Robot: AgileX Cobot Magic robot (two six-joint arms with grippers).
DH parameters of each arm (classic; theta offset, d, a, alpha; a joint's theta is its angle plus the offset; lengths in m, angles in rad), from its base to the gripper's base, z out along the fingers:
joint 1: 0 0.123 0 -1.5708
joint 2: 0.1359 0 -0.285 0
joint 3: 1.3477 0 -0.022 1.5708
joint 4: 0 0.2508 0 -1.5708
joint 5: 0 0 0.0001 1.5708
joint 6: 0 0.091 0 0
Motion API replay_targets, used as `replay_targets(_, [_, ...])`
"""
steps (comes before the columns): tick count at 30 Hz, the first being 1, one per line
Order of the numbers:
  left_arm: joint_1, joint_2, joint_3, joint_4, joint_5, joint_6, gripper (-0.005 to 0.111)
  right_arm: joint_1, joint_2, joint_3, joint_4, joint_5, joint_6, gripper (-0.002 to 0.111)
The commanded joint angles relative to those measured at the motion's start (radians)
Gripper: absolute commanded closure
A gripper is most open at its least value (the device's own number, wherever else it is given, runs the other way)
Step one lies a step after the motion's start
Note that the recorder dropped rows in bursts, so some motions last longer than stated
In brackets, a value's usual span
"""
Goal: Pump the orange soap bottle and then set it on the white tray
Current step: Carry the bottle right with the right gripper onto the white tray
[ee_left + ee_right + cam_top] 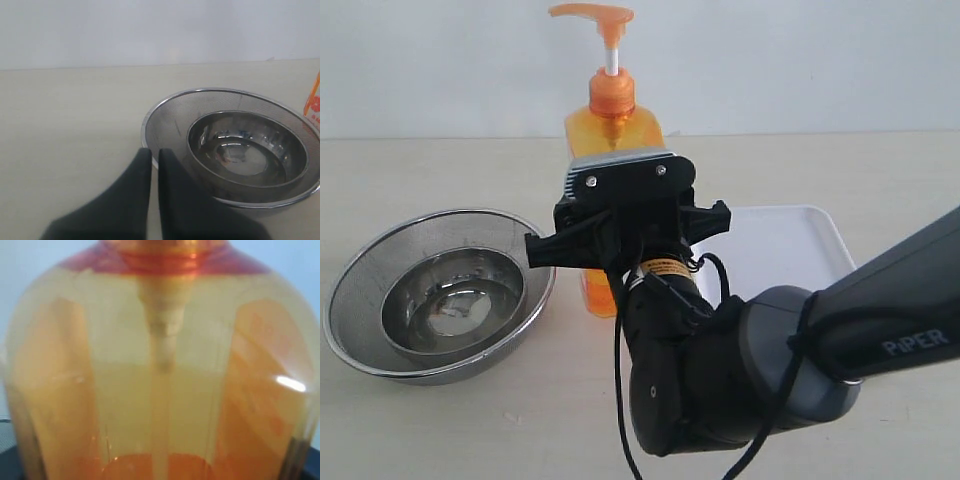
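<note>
While the upright orange soap bottle (612,130) is straddled by the right gripper (626,235), grip unverifiable, the white tray (790,250) is found at the bottle's three o'clock.

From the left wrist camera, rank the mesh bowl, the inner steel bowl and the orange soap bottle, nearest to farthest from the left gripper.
From the left gripper:
1. The mesh bowl, its rim just ahead of the gripper.
2. The inner steel bowl, nested inside the mesh bowl.
3. The orange soap bottle, beyond both bowls, at the picture's edge.
</note>
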Motion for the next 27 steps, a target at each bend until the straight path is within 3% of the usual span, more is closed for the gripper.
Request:
replay_targets(1, [0.003,-0.003,0.003,-0.005,0.0,0.006,0.102,0.001,-0.023,0.001,-0.017,-0.078,-0.011,0.108])
replay_targets(16, [0.003,-0.003,0.003,-0.005,0.0,0.006,0.102,-0.013,-0.115,0.003,0.076,-0.078,-0.103,0.108])
replay_targets(27, [0.003,-0.003,0.003,-0.005,0.0,0.006,0.102,-0.162,-0.278,0.205,0.003,-0.078,-0.047,0.108])
